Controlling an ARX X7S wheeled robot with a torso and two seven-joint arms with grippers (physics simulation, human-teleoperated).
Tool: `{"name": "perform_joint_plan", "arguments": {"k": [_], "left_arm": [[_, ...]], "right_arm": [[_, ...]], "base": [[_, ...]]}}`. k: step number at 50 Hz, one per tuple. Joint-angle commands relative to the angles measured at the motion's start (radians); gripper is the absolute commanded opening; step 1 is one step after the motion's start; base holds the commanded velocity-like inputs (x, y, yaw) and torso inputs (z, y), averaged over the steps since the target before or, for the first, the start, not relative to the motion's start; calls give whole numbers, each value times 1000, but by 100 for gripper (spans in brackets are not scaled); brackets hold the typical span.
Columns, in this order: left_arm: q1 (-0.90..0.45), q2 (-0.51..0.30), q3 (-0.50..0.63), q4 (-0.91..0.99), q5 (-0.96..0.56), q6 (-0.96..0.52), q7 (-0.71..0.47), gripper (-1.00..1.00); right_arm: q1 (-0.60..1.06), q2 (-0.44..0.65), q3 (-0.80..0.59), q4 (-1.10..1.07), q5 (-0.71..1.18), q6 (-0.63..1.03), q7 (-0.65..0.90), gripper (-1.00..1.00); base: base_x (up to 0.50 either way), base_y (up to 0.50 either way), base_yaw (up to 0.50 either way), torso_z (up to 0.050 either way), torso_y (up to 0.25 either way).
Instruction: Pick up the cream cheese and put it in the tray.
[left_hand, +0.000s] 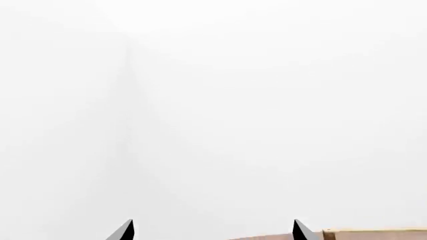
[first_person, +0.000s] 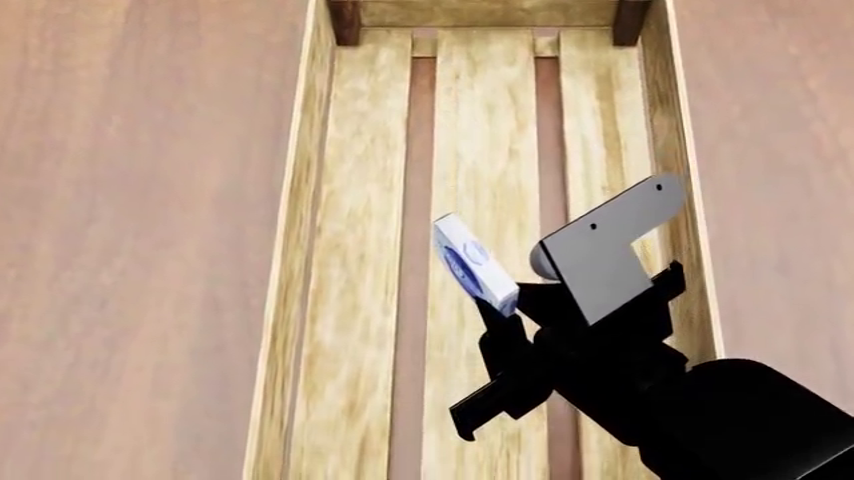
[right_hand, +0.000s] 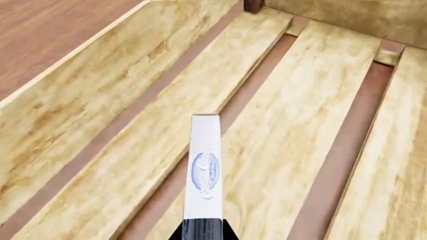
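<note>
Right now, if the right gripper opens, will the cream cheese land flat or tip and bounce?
Likely tip, then settle flat: the cream cheese is held on edge, tilted, by one end in the right gripper. It looks stiff, so it should not sag. It is thin and hangs over the middle slat of the tray, beside a gap, so an edge could catch there.

The head camera looks steeply down onto the tray (first_person: 310, 200) resting on the worktop (first_person: 134, 200), with the right arm entering from the lower right. The right wrist camera sits close above the same slatted floor, facing along the pincer (right_hand: 202, 231) toward the tray's far end. The left wrist camera faces blank white, catching only a tray edge (left_hand: 373, 233).
</note>
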Motion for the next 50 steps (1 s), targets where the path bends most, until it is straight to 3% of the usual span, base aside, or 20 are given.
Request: {"name": "perform_joint_plan", "arguments": {"k": [1,9,38,39,50], "left_arm": [[1,-3,-2,1,1,2,-8,100],[-2,-4,-1,-1,-1,4,-13,100],[1,-15,2,0,-3,29,-34,100],[0,-15,3,-2,-2,27,-33,100],[-1,-15,7,0,1,23,-36,100]], "right_arm": [[12,-6,-8,6,-11,0,-6,-100],[9,-8,-14,19,-18,-9,-13,-100],[16,-9,-89,29,-99,-9,0,-100],[20,-16,-75,44,-85,-6,0,100],[11,-9,-82,44,-103,-17,12,100]], "base": [[0,0,0,0,-146],[0,0,0,0,-134],[0,0,0,0,0],[0,0,0,0,0],[0,0,0,0,0]]}}
